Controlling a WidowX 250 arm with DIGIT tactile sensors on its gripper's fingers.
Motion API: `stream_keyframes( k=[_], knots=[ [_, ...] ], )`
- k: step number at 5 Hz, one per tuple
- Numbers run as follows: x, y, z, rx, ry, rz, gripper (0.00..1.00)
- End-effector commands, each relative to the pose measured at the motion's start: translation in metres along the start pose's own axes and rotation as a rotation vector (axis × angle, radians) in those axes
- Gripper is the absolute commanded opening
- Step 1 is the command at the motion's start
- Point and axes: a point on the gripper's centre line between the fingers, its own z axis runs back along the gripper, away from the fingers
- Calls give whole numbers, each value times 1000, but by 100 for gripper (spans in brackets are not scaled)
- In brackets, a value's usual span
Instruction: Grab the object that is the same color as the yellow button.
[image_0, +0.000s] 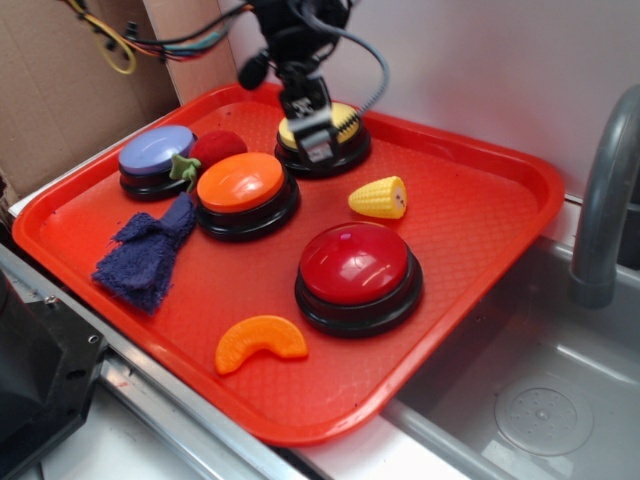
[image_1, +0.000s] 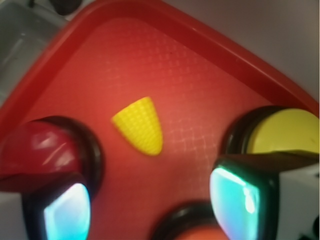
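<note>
Corn cob, small yellow toy, lies on its side on the red tray, right of centre toward the back. Ribbed kernel texture is clear in the wrist view; in that view the narrow tip points down and the wide end up. Nothing touches it; bare tray floor all round.

Yellow button sits just behind and to the left of the cob, near the tray's back rim. Pale yellow dome, black base. Wrist view shows part of the dome at right, partly hidden by a finger.

Gripper hangs over the yellow button's front-left part, well short of the cob. In the wrist view the two fingers sit at the lower left and lower right of the frame with a wide gap between them: jaws spread, holding nothing. Cob lies ahead of the gap, not between the fingers.

Red button stands in front of the cob, close but apart. Orange button is to the cob's left; blue button further left near the rim. A dark red plush item with a green tip rests between the blue and orange buttons. Blue cloth lies at the left front of the tray, orange crescent slice at the front. Grey sink basin and faucet are at the right, off the tray.
</note>
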Motion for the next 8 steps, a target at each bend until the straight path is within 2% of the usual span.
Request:
stream_keyframes(
  k=[1,6,7,8],
  knots=[
    [29,4,-19,-25,-25,-63,100],
    [44,-10,-51,-26,28,-91,100],
    [44,-10,-53,-18,53,-61,14],
    [43,-10,-53,-21,71,-27,0]
  ],
)
